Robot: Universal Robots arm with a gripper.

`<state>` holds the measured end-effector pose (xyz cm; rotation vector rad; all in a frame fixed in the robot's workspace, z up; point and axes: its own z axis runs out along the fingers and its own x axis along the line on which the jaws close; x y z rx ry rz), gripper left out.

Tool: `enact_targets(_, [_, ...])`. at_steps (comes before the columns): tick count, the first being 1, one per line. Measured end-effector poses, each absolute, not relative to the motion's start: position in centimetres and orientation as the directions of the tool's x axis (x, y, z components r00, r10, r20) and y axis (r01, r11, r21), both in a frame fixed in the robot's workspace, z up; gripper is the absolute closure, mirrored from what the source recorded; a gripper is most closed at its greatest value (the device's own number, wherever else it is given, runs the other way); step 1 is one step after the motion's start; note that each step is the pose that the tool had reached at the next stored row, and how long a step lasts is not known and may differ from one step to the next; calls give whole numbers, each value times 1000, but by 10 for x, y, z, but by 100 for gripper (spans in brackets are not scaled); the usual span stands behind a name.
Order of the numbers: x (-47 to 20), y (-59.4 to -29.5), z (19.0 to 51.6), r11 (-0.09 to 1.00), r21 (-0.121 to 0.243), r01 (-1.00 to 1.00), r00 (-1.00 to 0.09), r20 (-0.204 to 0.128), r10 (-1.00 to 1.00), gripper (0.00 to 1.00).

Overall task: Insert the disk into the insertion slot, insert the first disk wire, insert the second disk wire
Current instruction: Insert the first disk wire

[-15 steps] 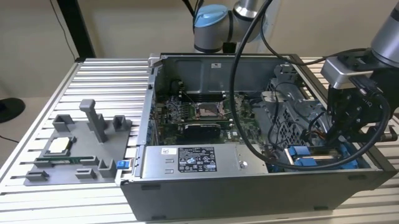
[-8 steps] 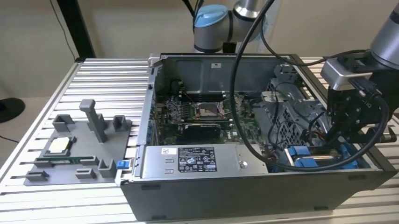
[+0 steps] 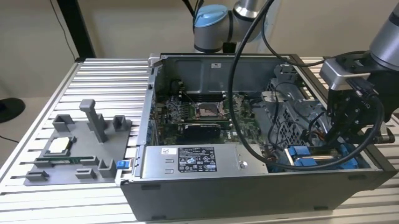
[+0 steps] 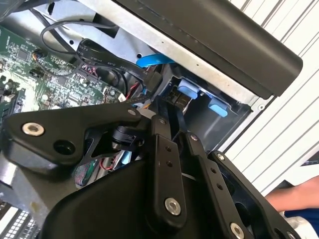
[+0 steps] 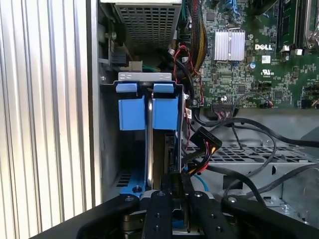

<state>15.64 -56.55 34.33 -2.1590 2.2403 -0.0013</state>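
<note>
The table [image 3: 106, 74] is the biggest thing. It is made of long silver metal ribs. On it sits the open computer case [image 3: 249, 198], a dark grey metal box. Inside are the power supply box [image 3: 193, 161], smooth and grey, and the green motherboard [image 5: 239, 79], bumpy with tiny parts.

The robot arm [image 3: 386, 37] is round and shiny grey. It reaches down into the corner of the case at the exterior view's right. The insertion slot [image 5: 144, 76] is there, a narrow bay with thin grey metal walls.

The disk [image 5: 163, 113] sits inside the slot. The two bright blue plastic tabs of its carrier show at the mouth, smooth and square. So I think putting the disk in is done and a wire step is in hand.

The gripper [image 5: 176, 193] is made of flat black bars held with round silver bolts. It hangs right at the slot, just beside the disk. Its two fingers [image 4: 160, 149] are pinched close on what looks like a small black plug [image 5: 175, 177].

A second plug [image 5: 207, 144], black with thin red and yellow wires, lies loose just beside the slot.

I think this step calls for a straight, gentle push. The corner is tight and bendy black cables [image 5: 259, 164] crowd it.
</note>
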Motion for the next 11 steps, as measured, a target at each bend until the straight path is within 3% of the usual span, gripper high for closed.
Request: enact_targets(11, [156, -565, 341, 57, -22, -998, -57, -21, -998, 100])
